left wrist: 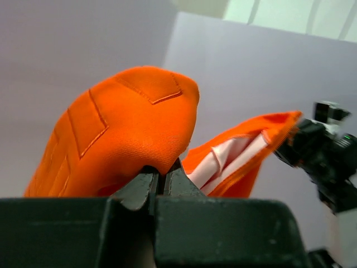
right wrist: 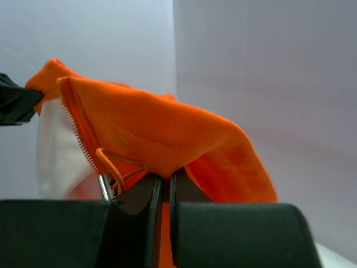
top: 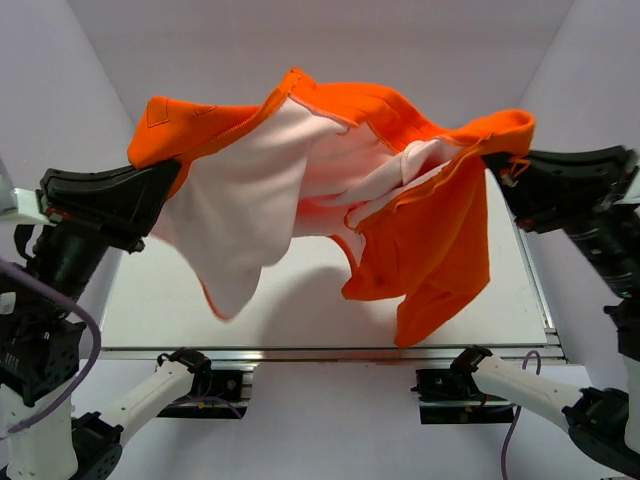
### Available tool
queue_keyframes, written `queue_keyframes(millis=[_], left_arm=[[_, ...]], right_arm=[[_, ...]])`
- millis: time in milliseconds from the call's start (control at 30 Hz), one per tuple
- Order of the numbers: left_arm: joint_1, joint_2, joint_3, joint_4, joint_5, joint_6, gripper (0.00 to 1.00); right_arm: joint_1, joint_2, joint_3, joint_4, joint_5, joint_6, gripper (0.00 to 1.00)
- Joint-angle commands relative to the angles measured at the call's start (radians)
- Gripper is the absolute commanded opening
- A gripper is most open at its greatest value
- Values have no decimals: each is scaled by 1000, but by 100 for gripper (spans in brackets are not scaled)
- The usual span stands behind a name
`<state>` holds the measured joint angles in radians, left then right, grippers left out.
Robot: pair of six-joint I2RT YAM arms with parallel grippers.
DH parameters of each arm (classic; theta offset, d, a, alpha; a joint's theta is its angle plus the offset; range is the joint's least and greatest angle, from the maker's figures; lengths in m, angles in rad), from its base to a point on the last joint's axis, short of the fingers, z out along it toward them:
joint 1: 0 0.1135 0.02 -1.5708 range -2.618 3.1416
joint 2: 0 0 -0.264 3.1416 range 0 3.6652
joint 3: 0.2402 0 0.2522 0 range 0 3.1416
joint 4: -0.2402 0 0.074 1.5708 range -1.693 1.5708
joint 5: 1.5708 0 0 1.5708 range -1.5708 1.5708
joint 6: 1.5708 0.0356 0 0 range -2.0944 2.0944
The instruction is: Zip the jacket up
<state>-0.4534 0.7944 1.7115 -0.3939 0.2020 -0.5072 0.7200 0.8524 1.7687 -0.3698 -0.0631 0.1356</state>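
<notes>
**Both ends pinched, front wide open**

Holds the jacket (top: 420, 240) aloft over the desk (top: 300, 310), strung between left claw (left wrist: 162, 174) and right claw (right wrist: 165, 180), each pressed tight on a fold of orange cloth. Reads as the spreading-out step: front gaping, pale lining (top: 250, 200) showing, nothing zipped yet. Calls next for laying it flat, front up, then finding the two bottom ends of the zipper (right wrist: 78, 137) and joining them. Shows one row of teeth and a small metal piece (right wrist: 104, 187) beside the right claw; cannot tell whether that is the slider. Hides the other row, the hem and the sleeves among folds.
</notes>
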Motion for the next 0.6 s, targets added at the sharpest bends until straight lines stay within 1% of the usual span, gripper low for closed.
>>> queue_keyframes(millis=[0,67,167,233,267,300,333,367,400,433,467,500,533,567], left_arm=[[7,35,42,92,112,-74,0],[19,61,71,84,112,-79,0],[28,97,70,75,77,-67,0],[28,115,42,75,19,-53,0],[28,136,-2,73,-10,-44,0],[28,146,-28,70,-39,-39,0],[28,155,-59,64,-121,-42,0],[28,164,-135,67,-165,-51,0],[28,187,-173,67,-220,-63,0],[28,204,-206,60,-327,-71,0],[28,228,-237,52,-378,-80,0],[28,296,-278,41,-427,-97,0],[30,333,-297,23,-456,-103,0],[41,369,-311,14,-478,-108,0]], right_arm=[[-2,100,170,-40,-37,-24,0],[-2,152,208,-70,-12,-28,0],[-4,210,215,-77,100,-19,0],[-2,247,207,-78,182,-5,0],[-2,301,207,-102,250,5,0],[-2,332,204,-115,279,10,0],[-2,361,187,-124,304,10,0],[-14,425,175,-130,330,12,0],[-36,460,166,-132,332,21,0],[-71,535,161,-139,289,39,0],[-168,571,156,-144,228,64,0],[-227,611,147,-133,53,114,0],[-275,644,129,-101,-54,124,0],[-340,710,68,-56,-114,139,0]])
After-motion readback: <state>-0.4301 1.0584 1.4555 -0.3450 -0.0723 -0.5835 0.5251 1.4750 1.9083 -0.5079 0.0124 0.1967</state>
